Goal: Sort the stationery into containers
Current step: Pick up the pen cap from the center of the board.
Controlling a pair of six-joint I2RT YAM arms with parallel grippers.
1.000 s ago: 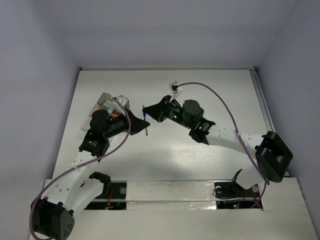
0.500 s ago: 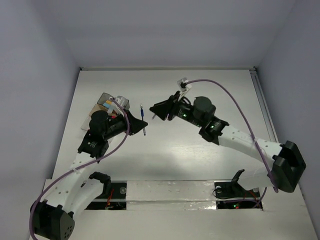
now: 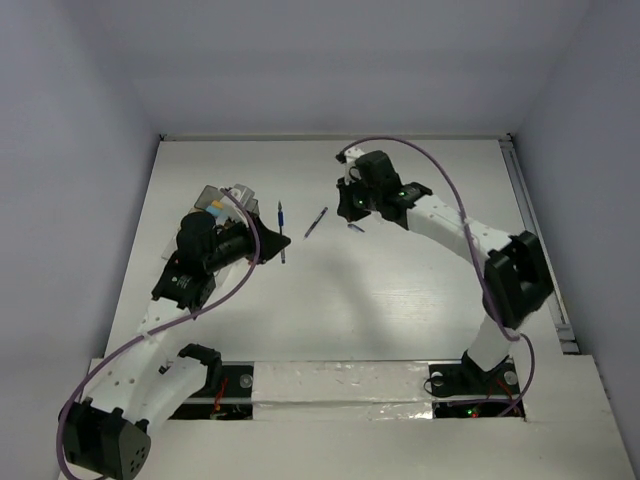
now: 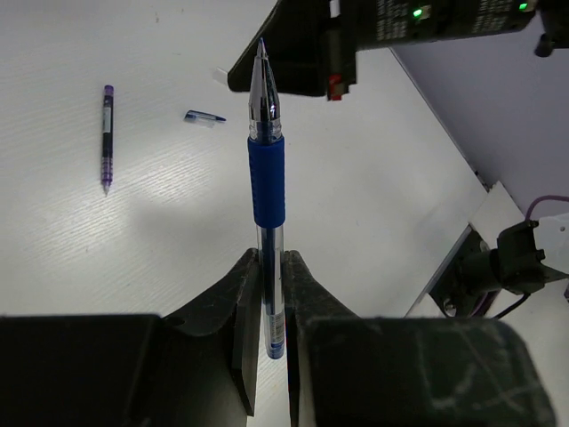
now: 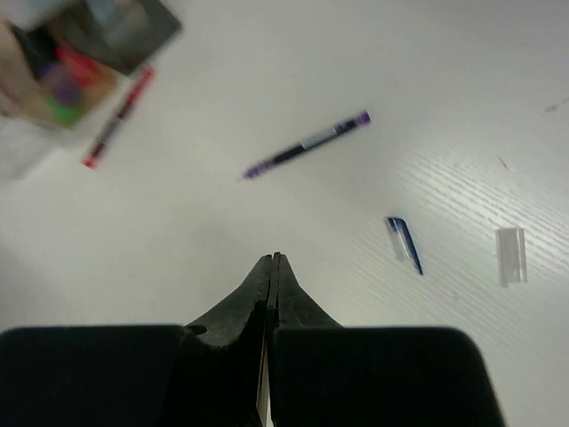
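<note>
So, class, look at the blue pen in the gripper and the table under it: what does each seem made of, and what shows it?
Blue pen: clear glossy plastic barrel, as the ink tube shows through; matte blue grip sleeve, probably rubber; shiny tip cone, metal or clear plastic. Table: matte white with fine grain lines, probably painted or laminated wood.

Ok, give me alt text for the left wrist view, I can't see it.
The left end effector is shut on a blue pen, tip pointing up in the view. Beyond it a purple pen and a small blue cap lie apart on the white table.
</note>
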